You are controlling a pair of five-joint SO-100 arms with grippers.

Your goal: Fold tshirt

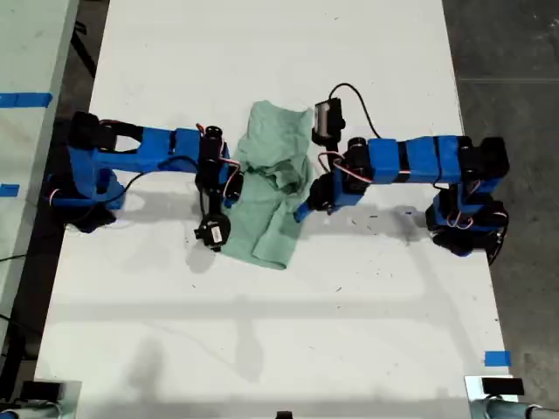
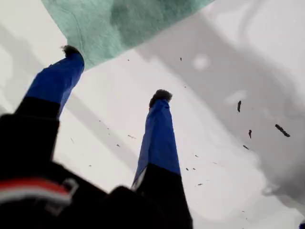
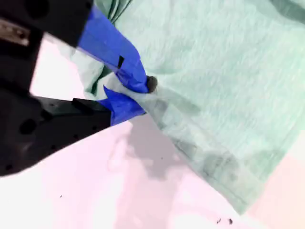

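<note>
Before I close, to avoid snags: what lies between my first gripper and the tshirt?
Only bare table, by the first wrist view; one fingertip is almost at the tshirt edge.

Soft matt cloth tshirt [image 1: 273, 188], smooth white matt table [image 1: 262, 332], blue plastic second hand [image 3: 128, 93]

Tshirt [image 1: 272, 188] partly hidden under arms; specks on table [image 2: 248, 57] unidentifiable.
</note>
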